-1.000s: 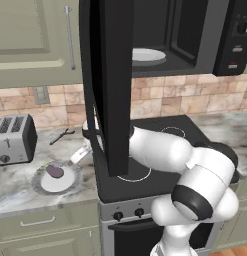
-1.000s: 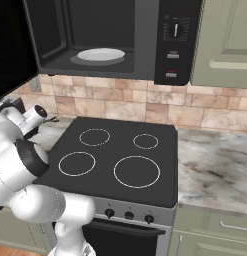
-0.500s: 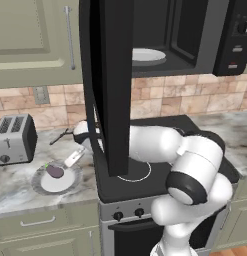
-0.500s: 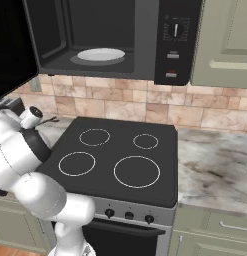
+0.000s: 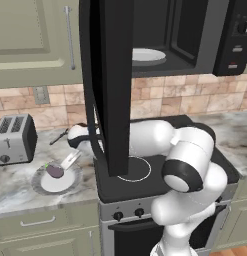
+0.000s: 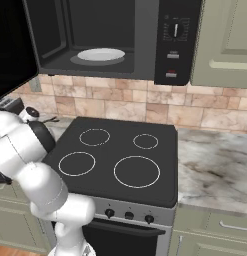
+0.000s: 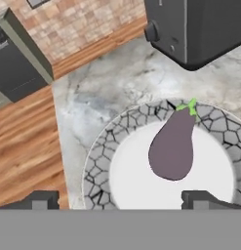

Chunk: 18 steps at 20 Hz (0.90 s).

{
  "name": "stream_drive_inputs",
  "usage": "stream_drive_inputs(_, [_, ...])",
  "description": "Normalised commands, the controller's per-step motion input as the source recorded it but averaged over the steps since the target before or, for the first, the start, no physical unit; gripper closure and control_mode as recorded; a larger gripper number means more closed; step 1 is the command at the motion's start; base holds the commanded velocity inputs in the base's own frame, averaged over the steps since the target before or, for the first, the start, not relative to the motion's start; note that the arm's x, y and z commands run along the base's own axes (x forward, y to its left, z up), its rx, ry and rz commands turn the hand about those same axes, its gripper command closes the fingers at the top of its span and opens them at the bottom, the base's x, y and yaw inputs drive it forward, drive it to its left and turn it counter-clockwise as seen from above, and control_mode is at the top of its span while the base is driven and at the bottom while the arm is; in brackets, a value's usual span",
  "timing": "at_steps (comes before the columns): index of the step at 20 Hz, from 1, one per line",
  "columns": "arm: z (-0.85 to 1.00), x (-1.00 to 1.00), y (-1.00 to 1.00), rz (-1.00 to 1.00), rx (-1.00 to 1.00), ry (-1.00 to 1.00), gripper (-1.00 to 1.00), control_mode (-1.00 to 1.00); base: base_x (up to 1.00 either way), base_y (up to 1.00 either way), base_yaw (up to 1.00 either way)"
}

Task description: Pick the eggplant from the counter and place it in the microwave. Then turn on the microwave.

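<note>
The wide-open hand hovers above the eggplant on its plate, left of the stove on the bench, and risks pinching off-centre so the rounded vegetable rolls away

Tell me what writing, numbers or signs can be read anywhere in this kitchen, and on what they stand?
No text can be read anywhere.
The microwave has a control panel with small pale marks around its dial and on its buttons: too small and blurred to read.
The stove knobs carry no readable marks.
The toaster, the plate and the eggplant carry no writing.
</note>
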Motion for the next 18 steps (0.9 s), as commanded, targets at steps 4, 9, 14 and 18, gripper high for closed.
stream_drive_inputs(4, [-0.17,0.15,0.13,-0.02,-0.05,-0.02,-1.00,-1.00,0.00,0.00,0.00])
stream_drive_inputs(9, [-0.13,0.17,0.11,-0.02,-0.03,-0.02,-1.00,-1.00,0.00,0.00,0.00])
stream_drive_inputs(14, [-0.17,0.18,0.11,-0.02,-0.04,-0.01,-1.00,-1.00,0.00,0.00,0.00])
stream_drive_inputs(18, [-0.20,0.13,0.13,-0.03,-0.04,-0.01,-1.00,-1.00,0.00,0.00,0.00])
